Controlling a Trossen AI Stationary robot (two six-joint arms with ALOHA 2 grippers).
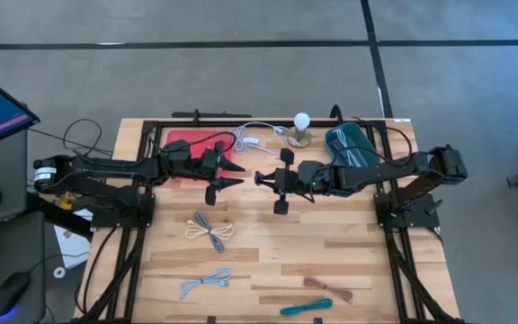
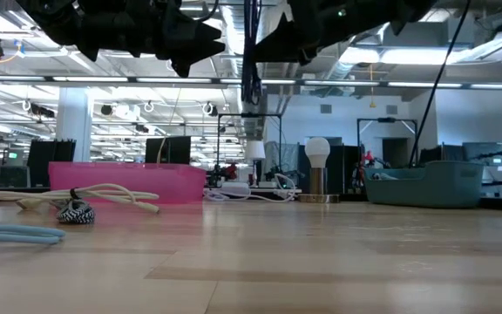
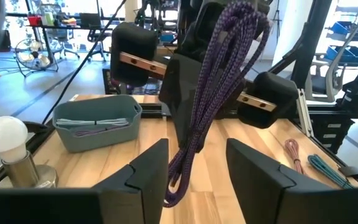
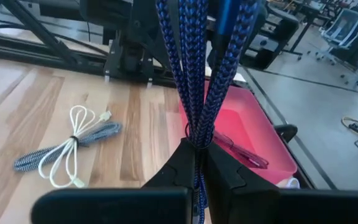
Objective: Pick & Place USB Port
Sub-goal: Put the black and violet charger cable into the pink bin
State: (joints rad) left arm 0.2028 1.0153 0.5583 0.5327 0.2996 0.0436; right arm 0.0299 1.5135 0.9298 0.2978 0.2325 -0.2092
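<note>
A dark purple-blue braided cable bundle hangs in the air over the table's middle, seen as a thin dark line in the low view. My right gripper is shut on it, reaching in from the right. My left gripper faces it from the left and is open, its fingertips stopping short of the bundle. A pink tray sits behind the left arm, a teal bin under the right arm. My right gripper pinches the folded bundle's several strands between its two fingers. It comes in level from the table's right. The cable is lifted clear of the table and hangs slack below the hold, its lower end beyond the left gripper's fingertips.
A light bulb on a stand and a white cable lie at the far edge. Loose cable bundles lie on the near half: cream and black-white, light blue, brown, teal. The teal bin holds cables.
</note>
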